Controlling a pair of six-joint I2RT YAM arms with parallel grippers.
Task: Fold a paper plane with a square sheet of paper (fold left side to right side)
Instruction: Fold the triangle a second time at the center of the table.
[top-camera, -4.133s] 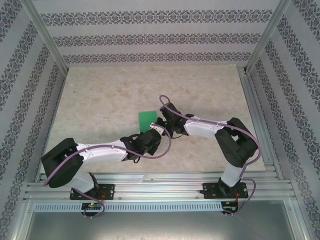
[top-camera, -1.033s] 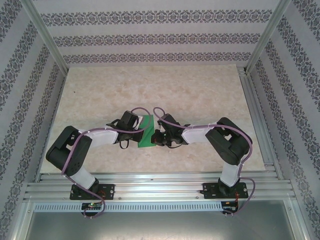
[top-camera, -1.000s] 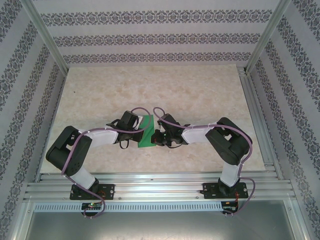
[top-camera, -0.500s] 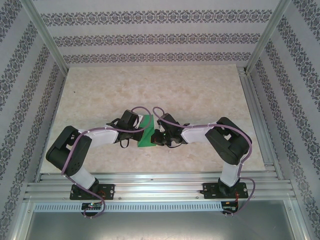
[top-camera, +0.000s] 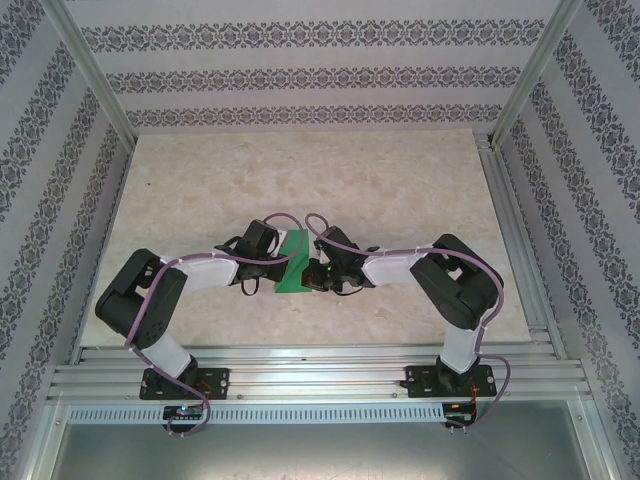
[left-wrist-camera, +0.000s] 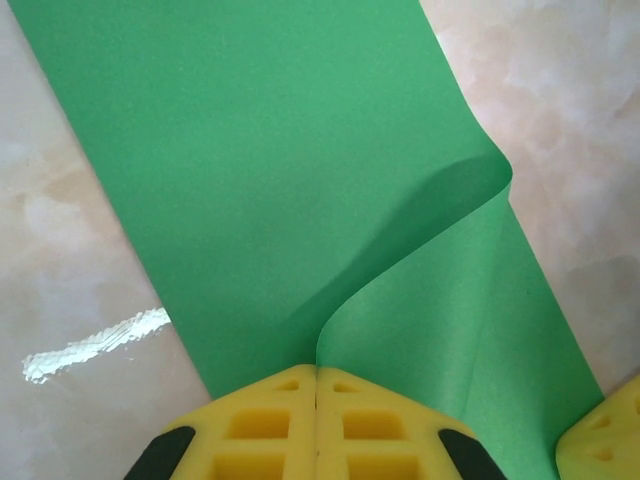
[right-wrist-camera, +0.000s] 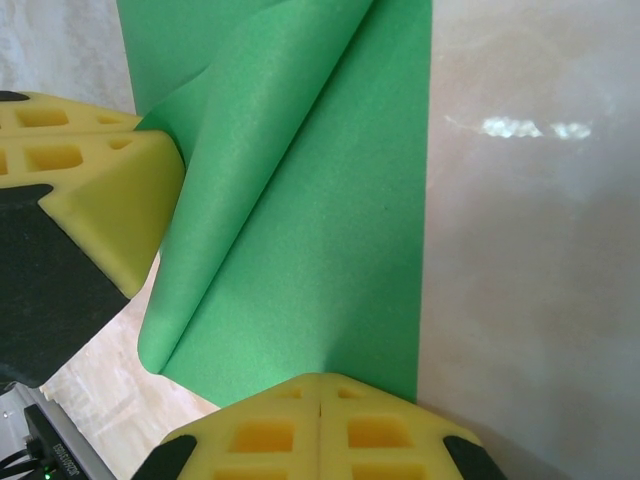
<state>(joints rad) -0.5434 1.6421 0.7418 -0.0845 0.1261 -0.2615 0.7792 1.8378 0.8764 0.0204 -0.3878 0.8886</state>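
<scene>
Yellow-padded left pincer (left-wrist-camera: 316, 390) is clamped shut on a curled-over flap of the square sheet of paper (left-wrist-camera: 260, 150), which arches over the flat part. Right pincer (right-wrist-camera: 320, 398), its jaws pressed together, touches the sheet's flat edge just beside it. Green paper lies mid-tabletop (top-camera: 400, 180), between both arms, slightly toward the near side.

- From above, the thin bright green square sheet of paper (top-camera: 292, 275) is partly covered by both wrists, and its folds are too small to read.
- At the left wrist, the sheet runs off the top edge. Its lifted flap vanishes between the yellow foam fingers (left-wrist-camera: 260, 425) of the left end effector (left-wrist-camera: 316, 370), which are themselves cropped at the bottom.
- At the right wrist, the sheet's near edge slips under the right end effector (right-wrist-camera: 320, 378); whether it is pinched there cannot be told.
</scene>
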